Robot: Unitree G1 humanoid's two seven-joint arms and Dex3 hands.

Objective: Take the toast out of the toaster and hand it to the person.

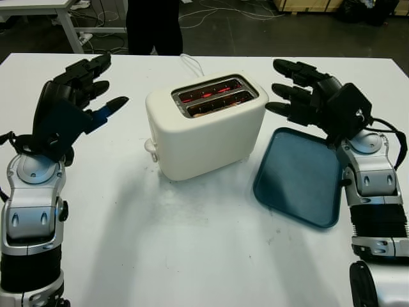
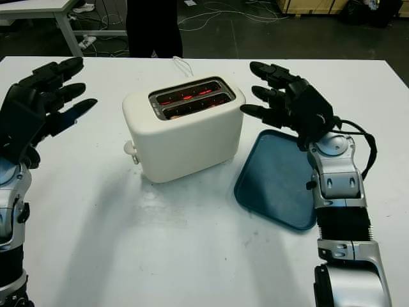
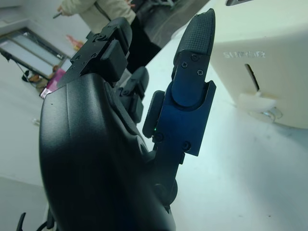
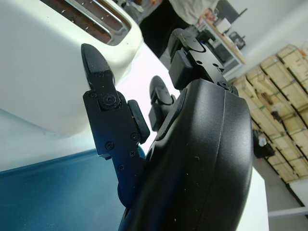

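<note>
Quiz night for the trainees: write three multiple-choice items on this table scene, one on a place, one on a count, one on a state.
1. The tray lies by which hand?
A right hand
B left hand
C neither

2. Slots in the toaster?
A one
B two
C four

3. The slots are
A dark
B covered
C glowing red

Key: 1 A, the blue tray lies under the right arm; 2 B, two parallel slots show on top; 3 C, red glow shows inside both.
</note>
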